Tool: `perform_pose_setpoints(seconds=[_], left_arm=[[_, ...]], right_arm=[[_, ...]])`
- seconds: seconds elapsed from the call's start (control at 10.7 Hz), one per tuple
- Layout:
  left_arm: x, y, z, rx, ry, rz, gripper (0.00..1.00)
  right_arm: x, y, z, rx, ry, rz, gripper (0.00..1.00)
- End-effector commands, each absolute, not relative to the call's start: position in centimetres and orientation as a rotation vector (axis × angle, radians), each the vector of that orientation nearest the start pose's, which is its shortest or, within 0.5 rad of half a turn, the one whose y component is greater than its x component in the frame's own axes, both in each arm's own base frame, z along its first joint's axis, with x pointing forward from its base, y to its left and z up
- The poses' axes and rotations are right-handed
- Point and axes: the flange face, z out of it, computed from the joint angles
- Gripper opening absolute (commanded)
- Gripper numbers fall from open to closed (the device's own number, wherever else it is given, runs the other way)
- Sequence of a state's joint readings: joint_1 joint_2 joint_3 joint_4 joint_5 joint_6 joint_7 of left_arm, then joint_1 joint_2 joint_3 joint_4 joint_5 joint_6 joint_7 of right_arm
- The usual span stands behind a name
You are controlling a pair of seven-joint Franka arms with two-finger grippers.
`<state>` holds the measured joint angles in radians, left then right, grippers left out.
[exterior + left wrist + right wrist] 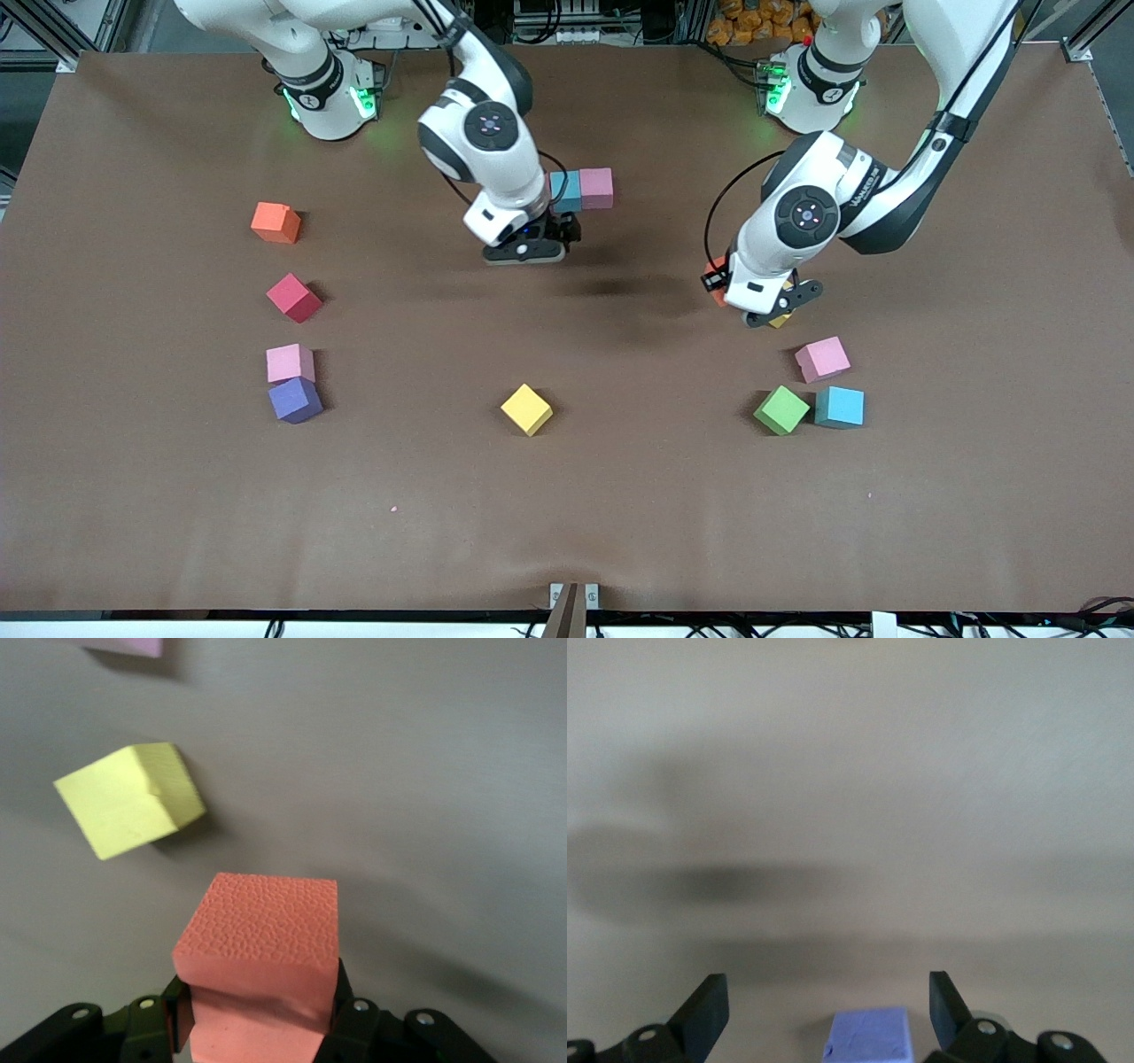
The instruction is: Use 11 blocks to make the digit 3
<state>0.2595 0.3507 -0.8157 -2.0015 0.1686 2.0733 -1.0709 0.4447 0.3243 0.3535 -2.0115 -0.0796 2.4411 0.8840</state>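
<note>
Thirteen blocks (526, 409), brown table (620, 514), dark surroundings.

Premises: a robotics laboratory test cell. Two white Franka arms are bolted at one edge of the bench (620, 532), each base (330, 97) lit by a green status ring. The bench is covered edge to edge with plain brown matting. Aluminium framing profiles (53, 35) stand at the corners, with bundled cables and electronics visible along the arms' edge. A camera mount bracket (571, 607) sits at the bench edge nearest the front camera. The only working articles are coloured foam blocks (526, 409), loose on the matting. No domestic or retail fittings are observed.
</note>
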Motion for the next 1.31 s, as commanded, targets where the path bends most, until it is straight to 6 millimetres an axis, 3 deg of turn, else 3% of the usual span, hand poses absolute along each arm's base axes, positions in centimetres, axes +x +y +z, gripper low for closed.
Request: perform_pose_setpoints(seconds=[0.0,0.19,0.47,0.56,0.84,1.21], left_arm=[[51.7,-31.6,33.3,-3.063,-0.661,0.349,0.35],[52.5,-32.0,34.5,-3.087,-0.658,0.317,0.35],[54.2,-32.0,37.2,-3.114,-0.665,0.263,0.35],[55.0,-31.6,37.9,-3.122,-0.68,0.245,0.35],[56.8,-30.2,38.9,-3.128,-0.74,0.214,0.35],[58.5,-27.1,38.9,-3.095,-0.82,0.192,0.35]], right_arm=[[47.4,36.8,34.3,-3.038,0.158,-0.114,1.0],[52.1,29.7,34.1,-3.069,0.023,-0.138,1.0],[55.8,21.6,33.3,-3.102,-0.156,-0.13,1.0],[56.4,19.7,33.1,-3.11,-0.244,-0.129,1.0],[57.8,14.6,32.5,-3.132,-0.27,-0.077,1.0],[59.7,4.5,30.5,-3.123,-0.394,-0.053,1.0]])
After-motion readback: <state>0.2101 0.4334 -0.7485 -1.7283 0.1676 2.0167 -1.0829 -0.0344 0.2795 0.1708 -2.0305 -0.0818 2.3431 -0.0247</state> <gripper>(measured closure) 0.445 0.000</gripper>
